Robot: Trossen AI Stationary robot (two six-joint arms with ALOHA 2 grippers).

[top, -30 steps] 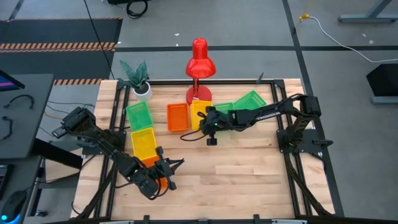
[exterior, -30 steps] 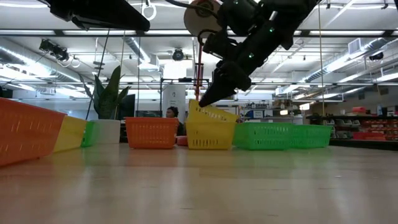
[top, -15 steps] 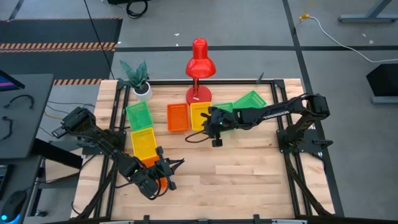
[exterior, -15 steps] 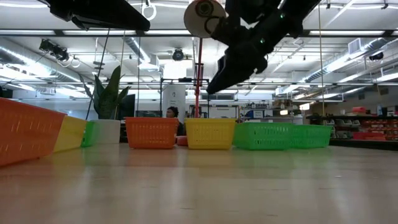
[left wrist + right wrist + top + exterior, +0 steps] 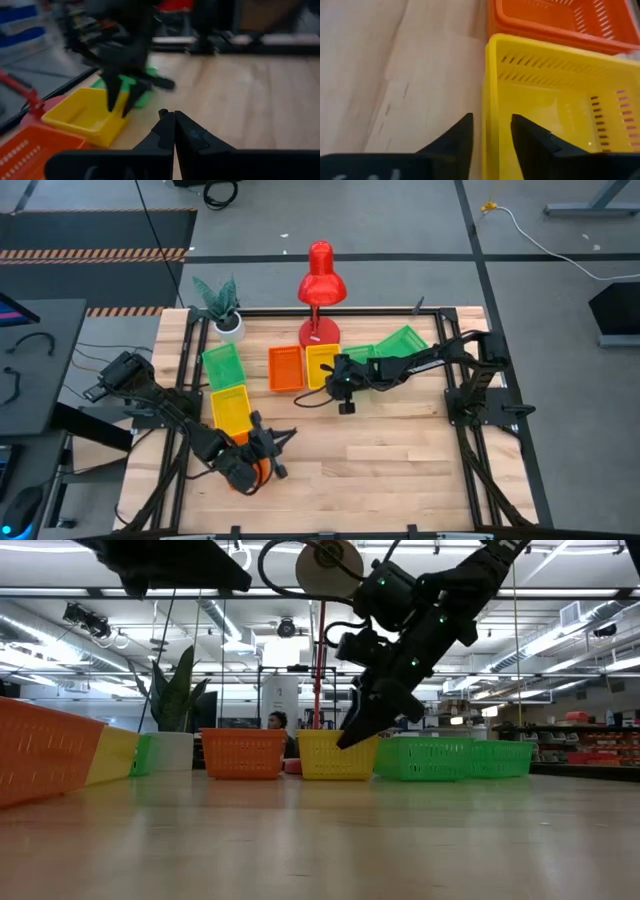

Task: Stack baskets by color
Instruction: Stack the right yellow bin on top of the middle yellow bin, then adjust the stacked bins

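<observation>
Mesh baskets lie on the wooden table. At the far middle a yellow basket rests flat beside an orange one. My right gripper is open at the yellow basket's near end, one finger outside its side wall and one over its inside. At the left are a green basket and a yellow one. Another orange basket lies mostly hidden under my left arm. My left gripper is shut with nothing between its fingers, above the near left of the table.
Two green baskets lie at the far right, behind my right arm. A red desk lamp and a potted plant stand at the far edge. Bare wood stretches over the near right.
My right gripper has let go of the yellow basket, which was tipped up at one end and now lies flat. The gripper rose clear of it, then came down again to its near end.
</observation>
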